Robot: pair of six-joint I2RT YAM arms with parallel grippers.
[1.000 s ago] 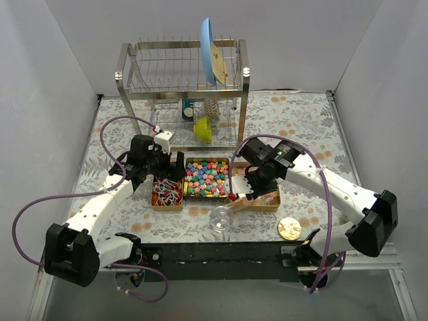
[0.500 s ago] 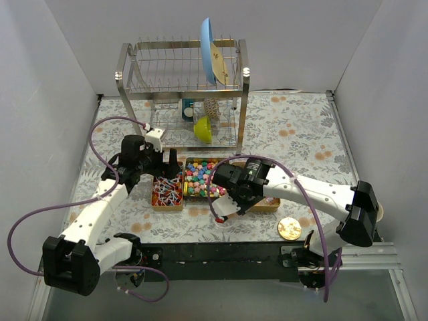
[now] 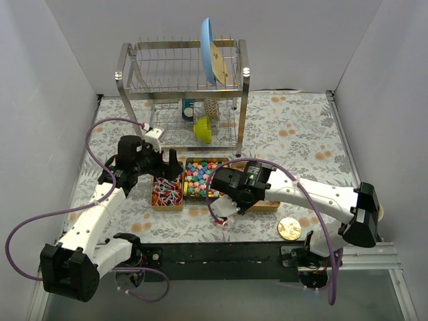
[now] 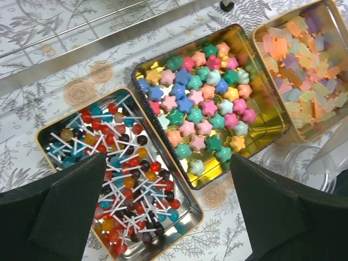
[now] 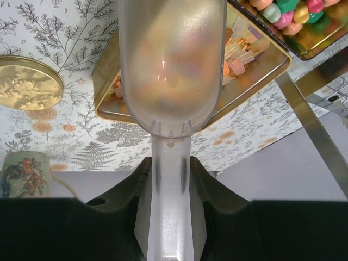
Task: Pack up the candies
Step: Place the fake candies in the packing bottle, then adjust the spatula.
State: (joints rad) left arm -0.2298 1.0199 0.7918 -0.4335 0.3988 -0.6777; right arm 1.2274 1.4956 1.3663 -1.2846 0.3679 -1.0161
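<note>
Three open tins hold the candies: lollipops (image 4: 109,179) on the left, pastel star-shaped sweets (image 4: 204,103) in the middle, and pale orange-yellow and lilac cubes (image 4: 304,60) on the right. My left gripper (image 4: 174,217) is open and empty above the back end of the lollipop tin (image 3: 167,194). My right gripper (image 5: 170,179) is shut on the handle of a translucent scoop (image 5: 171,65). Orange shapes show through the scoop's bowl. In the top view the scoop (image 3: 219,207) hangs over a clear jar (image 4: 296,163) in front of the tins, mostly hiding it.
A round gold lid (image 3: 289,229) lies on the table at the front right and shows in the right wrist view (image 5: 27,81). A metal dish rack (image 3: 182,87) with a blue plate and a green bowl stands behind the tins. A patterned cup (image 5: 22,174) sits near the right edge.
My right gripper has turned with the scoop and moved only a little. My left gripper rose slightly.
</note>
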